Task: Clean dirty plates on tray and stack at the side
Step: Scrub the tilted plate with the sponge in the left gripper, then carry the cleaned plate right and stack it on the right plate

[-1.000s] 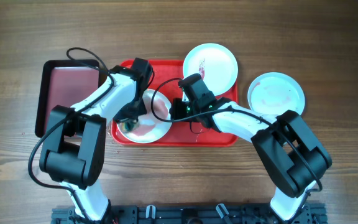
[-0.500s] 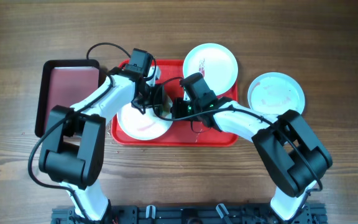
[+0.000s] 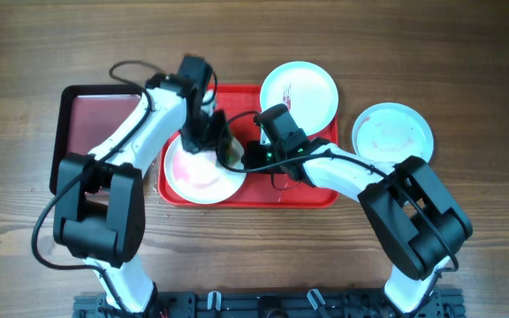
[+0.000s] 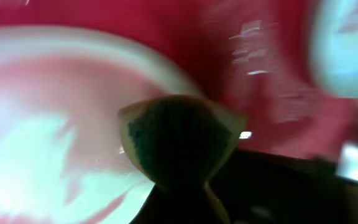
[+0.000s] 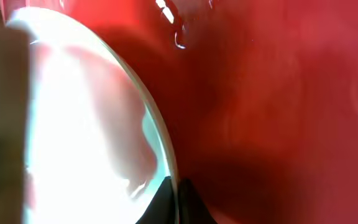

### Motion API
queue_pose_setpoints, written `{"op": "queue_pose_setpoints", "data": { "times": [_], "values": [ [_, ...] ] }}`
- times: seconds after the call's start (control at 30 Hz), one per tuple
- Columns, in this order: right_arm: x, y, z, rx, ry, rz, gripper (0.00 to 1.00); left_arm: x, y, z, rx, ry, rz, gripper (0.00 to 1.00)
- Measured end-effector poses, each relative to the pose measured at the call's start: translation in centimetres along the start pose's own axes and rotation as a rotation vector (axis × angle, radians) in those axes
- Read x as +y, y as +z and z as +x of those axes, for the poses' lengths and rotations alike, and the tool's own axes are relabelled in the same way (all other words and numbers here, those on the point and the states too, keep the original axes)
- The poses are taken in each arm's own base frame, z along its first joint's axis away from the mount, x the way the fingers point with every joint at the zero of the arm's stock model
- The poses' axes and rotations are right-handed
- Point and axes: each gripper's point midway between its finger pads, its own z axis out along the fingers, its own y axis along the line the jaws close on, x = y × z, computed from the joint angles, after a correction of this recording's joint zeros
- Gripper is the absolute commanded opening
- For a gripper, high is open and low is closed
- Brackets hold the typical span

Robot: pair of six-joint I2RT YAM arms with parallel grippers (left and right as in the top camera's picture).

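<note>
My left hand is clamped on a green-and-yellow sponge over the smeared white plate, which lies on the red tray. My right hand pinches that plate's right rim. Another white plate overlaps the tray's far edge. The third white plate sits on the counter.

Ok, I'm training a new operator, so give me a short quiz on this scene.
1. True or false: the plate right of the red tray lies off the red tray.
2. The right tool pinches: A the tray's rim, B the smeared plate by its rim, C nothing?
3. Fill in: the left tool grips a green ____.
Key: 1 true; 2 B; 3 sponge.
</note>
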Motion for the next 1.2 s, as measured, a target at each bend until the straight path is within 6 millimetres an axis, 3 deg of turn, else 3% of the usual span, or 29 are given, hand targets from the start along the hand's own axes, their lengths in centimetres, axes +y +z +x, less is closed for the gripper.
{"op": "queue_pose_setpoints", "data": {
  "times": [0.07, 0.13, 0.2, 0.27, 0.3, 0.4, 0.47, 0.57, 0.7, 0.83, 0.93, 1.03, 1.2],
  "values": [
    [-0.3, -0.1, 0.5, 0.032, 0.013, 0.003, 0.04, -1.4, -1.9, -1.2, -0.029, 0.022, 0.033, 0.04],
    [-0.8, -0.4, 1.1, 0.076, 0.020, 0.017, 0.04, -2.5, -5.5, -4.3, -0.125, 0.034, 0.073, 0.04],
    [-1.3, -1.0, 1.6, 0.103, 0.017, 0.053, 0.05, -1.9, -8.0, -6.5, -0.198, 0.015, 0.093, 0.04],
    [-1.8, -2.1, 1.8, 0.101, 0.001, 0.103, 0.04, 0.3, -9.2, -7.5, -0.221, -0.039, 0.080, 0.04],
    [-1.9, -3.2, 1.6, 0.086, -0.019, 0.131, 0.04, 1.7, -9.4, -7.5, -0.213, -0.075, 0.052, 0.04],
    [-1.1, -7.9, -0.3, -0.040, -0.109, 0.199, 0.04, 3.3, -9.5, -7.2, -0.206, -0.100, -0.013, 0.04],
    [-0.8, -10.9, -1.5, -0.129, -0.162, 0.253, 0.04, 3.4, -9.4, -7.1, -0.208, -0.092, -0.033, 0.04],
    [-2.5, -15.7, -3.0, -0.266, -0.204, 0.425, 0.04, 3.0, -9.1, -6.9, -0.207, -0.079, -0.045, 0.04],
    [-3.9, -19.0, -4.0, -0.367, -0.227, 0.566, 0.04, 2.8, -8.8, -6.9, -0.211, -0.066, -0.049, 0.04],
    [-4.7, -20.8, -4.8, -0.437, -0.281, 0.699, 0.04, 4.1, -6.4, -5.8, -0.164, -0.083, -0.067, 0.04],
    [-2.8, -21.1, -4.4, -0.488, -0.413, 0.786, 0.04, 5.0, -4.8, -4.7, -0.123, -0.096, -0.083, 0.04],
    [0.5, -22.1, -4.2, -0.598, -0.574, 0.876, 0.04, 4.8, -4.0, -4.5, -0.120, -0.081, -0.082, 0.04],
    [7.2, -26.5, -4.3, -0.896, -0.748, 1.061, 0.04, 4.1, -3.7, -4.8, -0.141, -0.056, -0.072, 0.04]
  ]
}}
